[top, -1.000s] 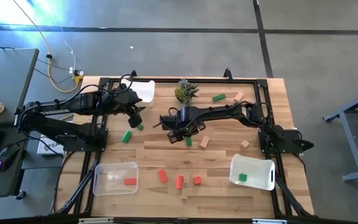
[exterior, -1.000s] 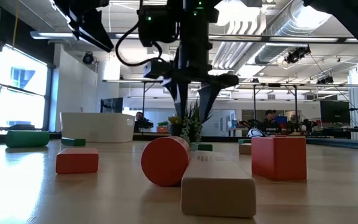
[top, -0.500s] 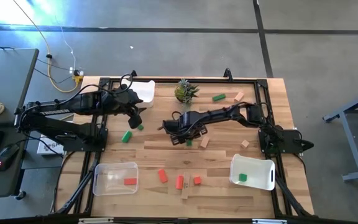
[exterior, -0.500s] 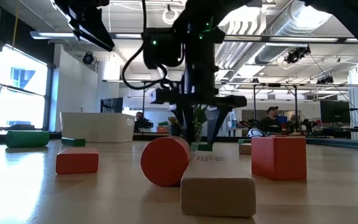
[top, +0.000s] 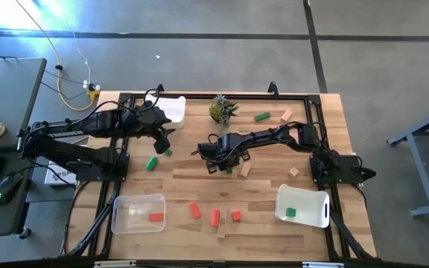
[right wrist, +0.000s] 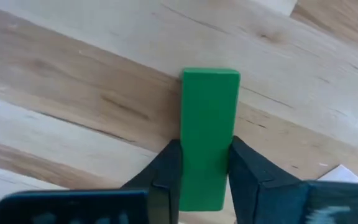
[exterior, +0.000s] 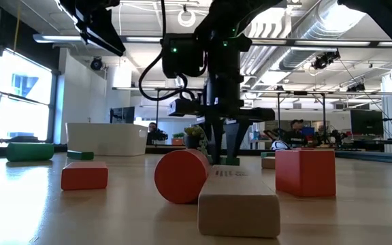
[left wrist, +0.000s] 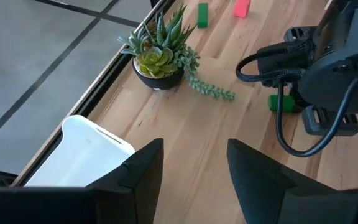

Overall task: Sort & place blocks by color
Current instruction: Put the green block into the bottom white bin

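Observation:
My right gripper (top: 225, 167) stands at the table's middle, pointing down, shut on a green block (right wrist: 209, 118) that lies flat on the wood; the low view shows the same green block (exterior: 231, 161) under the fingers. My left gripper (top: 164, 144) hangs open above the far left part of the table, holding nothing. Two green blocks (top: 152, 163) lie under it. Red blocks (top: 215, 217) and a tan bar (top: 222, 228) lie near the front edge. Tan blocks (top: 245, 170) and a green one (top: 262, 117) lie scattered farther back. My right gripper pinches the green block's two long sides (right wrist: 191, 163) between its two fingers (right wrist: 169, 169), near one end of the block. The fingers come from above, pointing down, and lie across the block. The block rests flat on the table.
A clear bin (top: 125, 216) at the front left holds a red block (top: 156, 217). A white bin (top: 313, 202) at the front right holds a green block (top: 290, 212). Another white bin (top: 173, 110) and a potted plant (top: 220, 109) stand at the far edge.
My right gripper has come down onto the green block at the table's middle and shut on its sides. The block has stayed on the table.

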{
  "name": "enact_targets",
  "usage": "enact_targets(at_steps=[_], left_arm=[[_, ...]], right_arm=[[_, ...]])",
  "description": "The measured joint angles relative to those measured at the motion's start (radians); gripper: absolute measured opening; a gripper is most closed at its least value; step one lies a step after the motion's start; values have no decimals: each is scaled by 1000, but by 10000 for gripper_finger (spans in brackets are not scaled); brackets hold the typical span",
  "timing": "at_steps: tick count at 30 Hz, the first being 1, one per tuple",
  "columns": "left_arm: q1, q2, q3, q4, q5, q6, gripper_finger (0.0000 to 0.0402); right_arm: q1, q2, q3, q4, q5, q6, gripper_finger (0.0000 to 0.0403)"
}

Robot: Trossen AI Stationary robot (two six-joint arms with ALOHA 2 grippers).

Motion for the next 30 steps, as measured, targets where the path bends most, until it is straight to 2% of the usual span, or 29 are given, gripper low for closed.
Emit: enact_targets(at_steps=[9, 17, 26, 30], left_arm=[[0, 0, 0, 2, -3, 1, 165], [0, 0, 0, 39, -12, 11, 165], [0, 0, 0, 169, -31, 8, 165], [0, 0, 0, 230, -32, 8, 165]], right_arm=[[30, -71, 37, -143, 89, -57, 71], [90, -146, 38, -391, 178, -64, 71], [180, -186, 38, -592, 263, -48, 71], [216, -235, 5, -583, 282, -42, 71]])
